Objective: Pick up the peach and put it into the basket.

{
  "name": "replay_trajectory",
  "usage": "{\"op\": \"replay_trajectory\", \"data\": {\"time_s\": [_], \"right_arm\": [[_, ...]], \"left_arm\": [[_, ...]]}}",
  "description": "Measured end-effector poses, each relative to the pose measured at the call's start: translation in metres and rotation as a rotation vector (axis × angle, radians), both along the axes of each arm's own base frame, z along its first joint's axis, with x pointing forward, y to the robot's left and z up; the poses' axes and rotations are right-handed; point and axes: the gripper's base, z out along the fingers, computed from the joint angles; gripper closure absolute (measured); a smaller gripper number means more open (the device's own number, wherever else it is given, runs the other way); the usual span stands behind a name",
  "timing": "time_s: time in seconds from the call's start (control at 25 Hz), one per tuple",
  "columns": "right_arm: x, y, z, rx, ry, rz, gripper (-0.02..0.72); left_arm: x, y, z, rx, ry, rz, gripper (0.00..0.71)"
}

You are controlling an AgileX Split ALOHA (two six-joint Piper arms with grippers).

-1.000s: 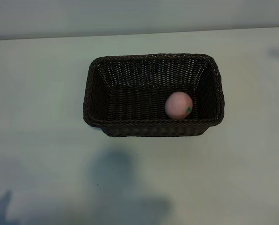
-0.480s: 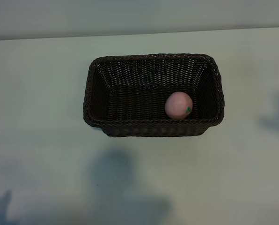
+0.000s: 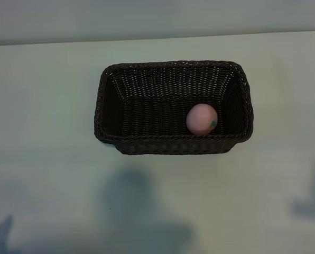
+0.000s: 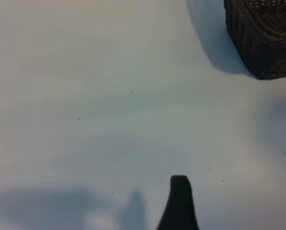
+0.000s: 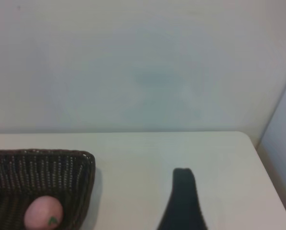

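Pale tabletop (image 3: 46, 106) carries the dark brown woven wicker basket (image 3: 246, 100); inside rests the small round pink peach (image 3: 201, 118), probably light and smooth, best pinched across its middle; both grippers stand wide, empty.

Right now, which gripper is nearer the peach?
Right. The right gripper is high up and well to the right of the basket end holding the peach; the left gripper is farther, out past a basket corner.

One peach (image 3: 202, 118) here, one basket (image 3: 173, 144), and that's it for loose things on the one tabletop (image 3: 46, 132).

Dim, soft-focus, diffuse tabletop (image 3: 52, 159) shadows
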Motion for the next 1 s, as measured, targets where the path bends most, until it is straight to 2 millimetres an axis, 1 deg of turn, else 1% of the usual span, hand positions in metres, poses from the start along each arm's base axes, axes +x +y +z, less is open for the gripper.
{"op": "replay_trajectory", "data": {"time_s": [0.16, 0.4, 0.76, 0.84, 1.0], "right_arm": [[-0.008, 0.002, -0.028, -0.005, -0.009, -0.003, 0.154], [0.009, -0.004, -0.059, 0.014, 0.121, -0.008, 0.154], [0.031, -0.017, -0.104, 0.037, 0.299, -0.075, 0.155], [0.033, -0.018, -0.109, 0.036, 0.322, -0.079, 0.155], [0.033, -0.018, -0.109, 0.036, 0.326, -0.077, 0.155]], "left_arm": [[0.000, 0.000, 0.000, 0.000, 0.000, 0.000, 0.117], [0.000, 0.000, 0.000, 0.000, 0.000, 0.000, 0.117], [0.000, 0.000, 0.000, 0.000, 0.000, 0.000, 0.117], [0.000, 0.000, 0.000, 0.000, 0.000, 0.000, 0.117], [0.000, 0.000, 0.000, 0.000, 0.000, 0.000, 0.118]]}}
